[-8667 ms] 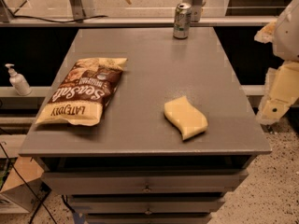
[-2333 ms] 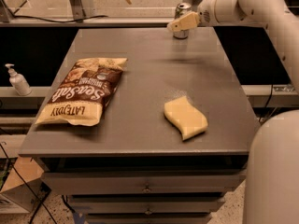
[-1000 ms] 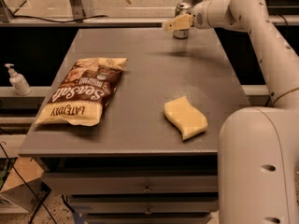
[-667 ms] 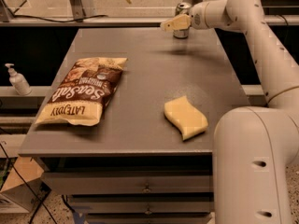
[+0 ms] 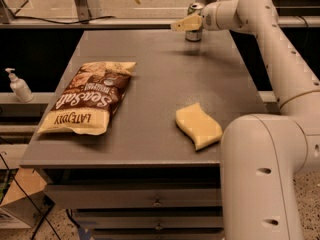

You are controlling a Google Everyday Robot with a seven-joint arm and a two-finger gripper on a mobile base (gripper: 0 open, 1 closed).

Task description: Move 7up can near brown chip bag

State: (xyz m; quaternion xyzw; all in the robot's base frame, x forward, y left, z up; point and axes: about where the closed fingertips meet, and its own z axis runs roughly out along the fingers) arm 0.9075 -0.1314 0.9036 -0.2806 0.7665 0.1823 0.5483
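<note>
The 7up can (image 5: 195, 8) stands upright at the far edge of the grey table (image 5: 155, 69), right of centre. My gripper (image 5: 183, 23) reaches in from the right at the can's height, and its tan finger covers the can's left side. The brown chip bag (image 5: 87, 100) lies flat on the table's left side, far from the can.
A pale yellow wavy sponge (image 5: 198, 125) lies near the front right of the table. My white arm (image 5: 270, 134) fills the right side of the view. A soap dispenser (image 5: 20, 86) stands on a shelf left of the table. Drawers (image 5: 157, 201) sit under the tabletop.
My arm has swung in from the right to the can at the far edge. Over the last second the gripper has edged slightly left across the can. The can, bag and sponge have not moved.
</note>
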